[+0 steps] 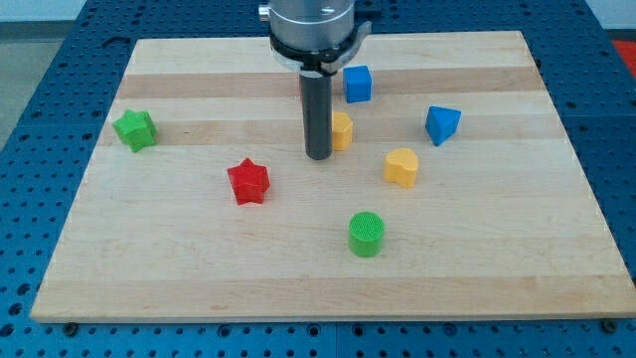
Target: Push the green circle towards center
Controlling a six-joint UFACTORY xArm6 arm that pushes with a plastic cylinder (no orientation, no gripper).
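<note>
The green circle (366,235) is a short green cylinder standing on the wooden board (179,268), below and a little right of the board's middle. My tip (318,156) is the lower end of the dark rod, near the board's middle. It stands up and to the left of the green circle, well apart from it. Just right of the rod, partly hidden by it, is a yellow block (342,130).
A red star (247,182) lies left of my tip. A yellow heart (401,167) lies to the right. A blue cube (358,84) and a blue triangular block (442,124) sit toward the top right. A green star (135,129) sits at the far left.
</note>
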